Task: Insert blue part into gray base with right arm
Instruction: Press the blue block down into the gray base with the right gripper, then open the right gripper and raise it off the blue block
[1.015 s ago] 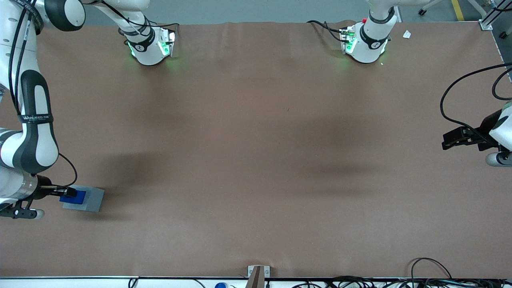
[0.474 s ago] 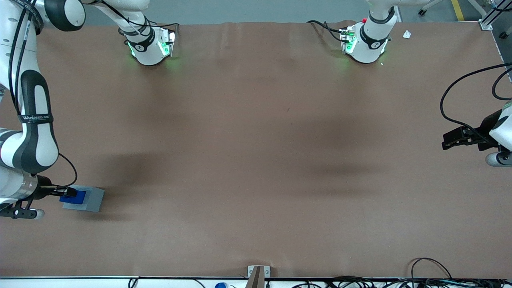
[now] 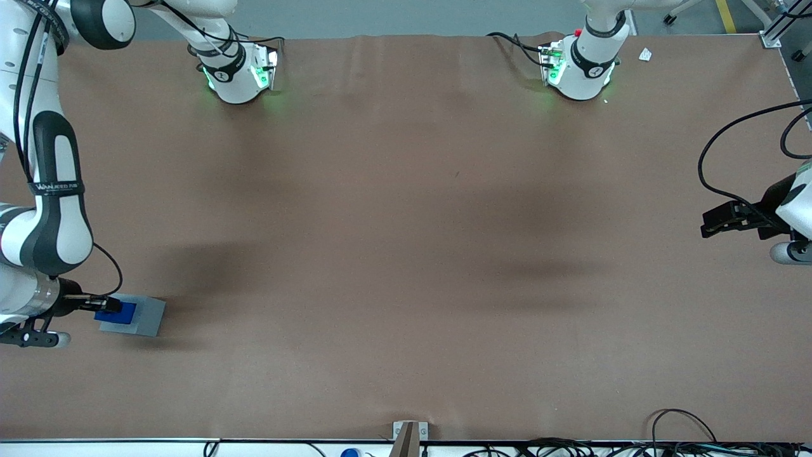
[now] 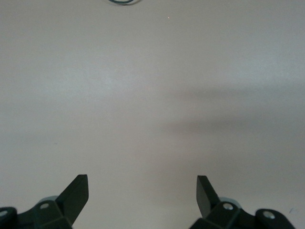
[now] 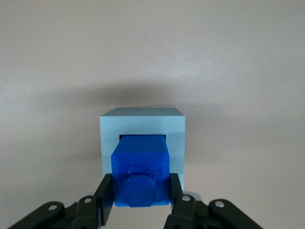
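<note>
Gripping smooth blue part (image 5: 140,169), black hand (image 5: 140,200), over square gray base (image 5: 142,125)

A: What occupies the working arm's end of the brown table (image 3: 406,254)?
B: The gray base (image 3: 143,317), with the blue part (image 5: 140,169) directly above its recess; the gripper (image 5: 140,198) grips the part on two sides, its fingers (image 5: 106,193) closing off those flanks.

A: Where is passage open?
B: The mat around the base lies bare on the sides that show. The wide middle of the table is free as well.

A: Other obstacles?
B: Two arm pedestals (image 3: 238,73) farthest from the front camera, and the left arm (image 3: 47,209) overhanging the table edge.
</note>
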